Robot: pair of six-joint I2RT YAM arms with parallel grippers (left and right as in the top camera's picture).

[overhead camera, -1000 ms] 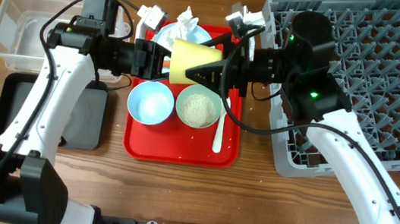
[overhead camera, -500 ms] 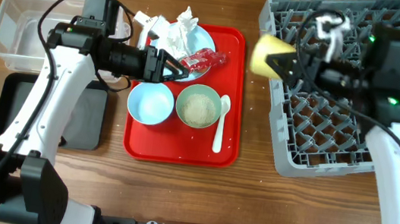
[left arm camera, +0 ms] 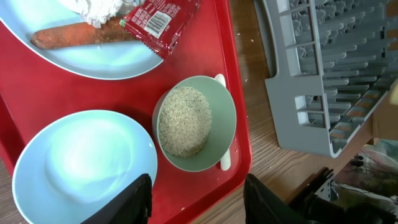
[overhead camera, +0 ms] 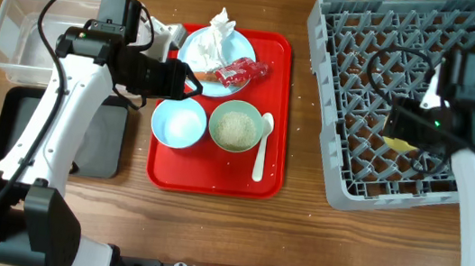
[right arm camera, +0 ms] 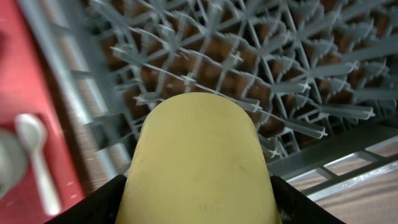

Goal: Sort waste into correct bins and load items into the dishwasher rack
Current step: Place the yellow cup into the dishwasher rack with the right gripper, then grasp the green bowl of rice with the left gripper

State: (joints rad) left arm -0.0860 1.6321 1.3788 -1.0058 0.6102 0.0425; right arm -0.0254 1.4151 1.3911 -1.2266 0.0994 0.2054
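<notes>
- Right fingers point(right arm camera: 102, 202) pinched yellow cup point(right arm camera: 199, 162) over rack point(overhead camera: 385, 42), right of frame, for loading among pegs.
- Left fingers point(left arm camera: 134, 199) spread, empty, over red tray point(overhead camera: 215, 171), probably staged for next pick.

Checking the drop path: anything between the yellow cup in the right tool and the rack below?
Nothing visible does. The right tool holds the yellow cup over the dishwasher rack, and only the rack's own bare pegs show around it. The spot directly under the cup is hidden.
</notes>
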